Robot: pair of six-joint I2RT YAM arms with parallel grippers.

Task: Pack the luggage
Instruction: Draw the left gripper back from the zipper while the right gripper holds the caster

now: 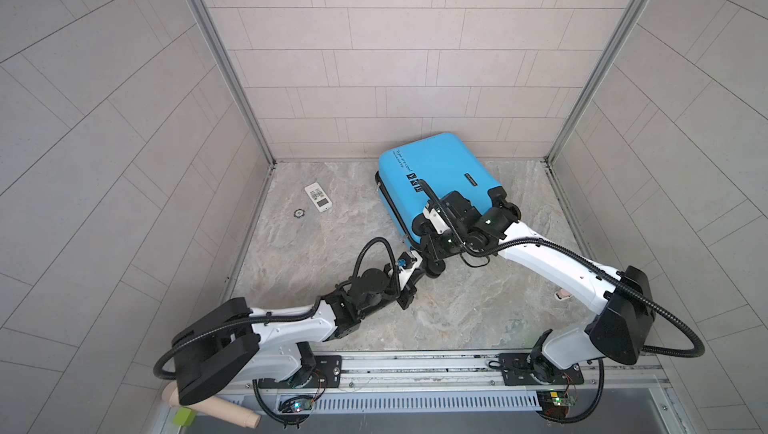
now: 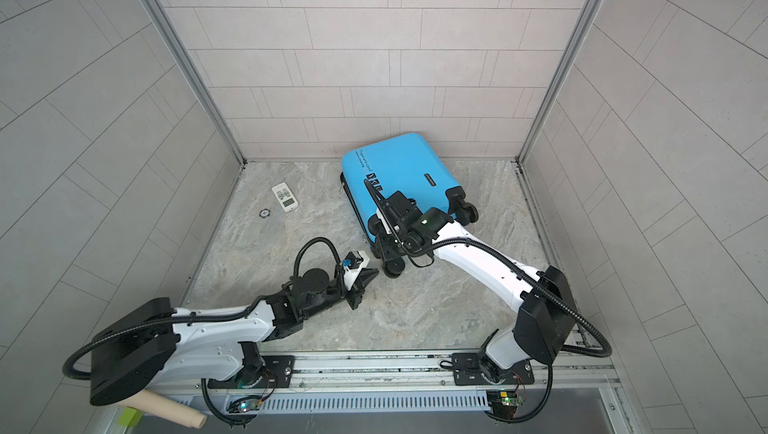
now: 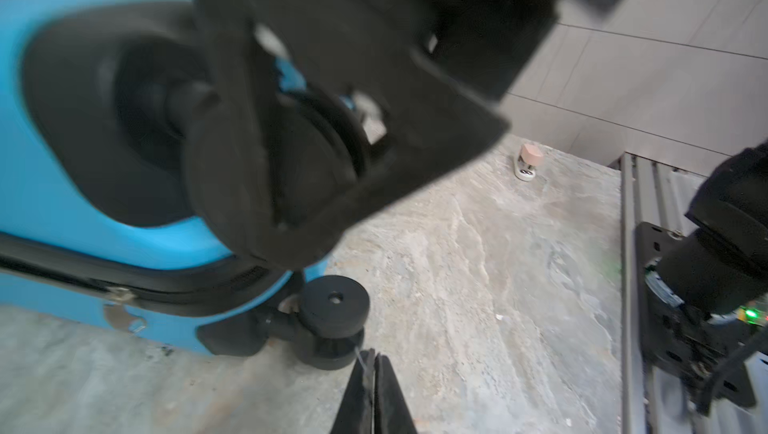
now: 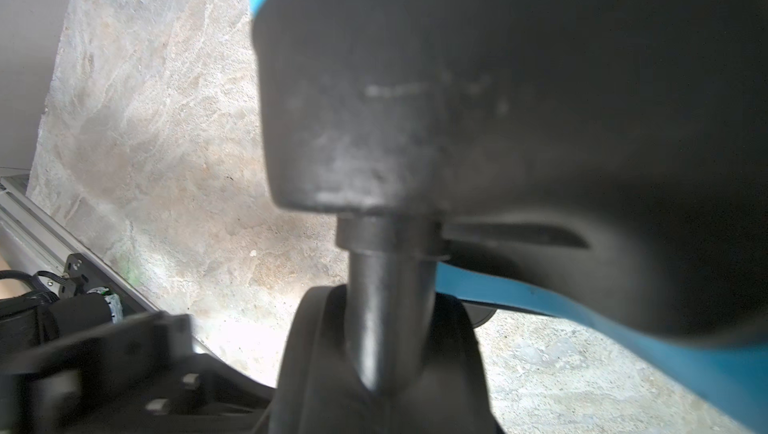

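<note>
Just short of the lower wheel (image 3: 334,307), the left gripper (image 3: 371,363) has its fingers (image 3: 390,398) pressed together, seen closely only in the left wrist view; both wrist views show the right gripper (image 3: 286,203) clamped across the upper wheel (image 3: 316,153), partly hidden under its own wrist in both top views. Right of the right gripper sits a beige-capped thing (image 3: 528,161); well left of the left gripper, a white remote (image 1: 318,198). Beyond both grippers the luggage (image 1: 436,165) lies flat and shut on the tabletop (image 1: 332,286); bright blue, black zipper band, black lettering.
</note>
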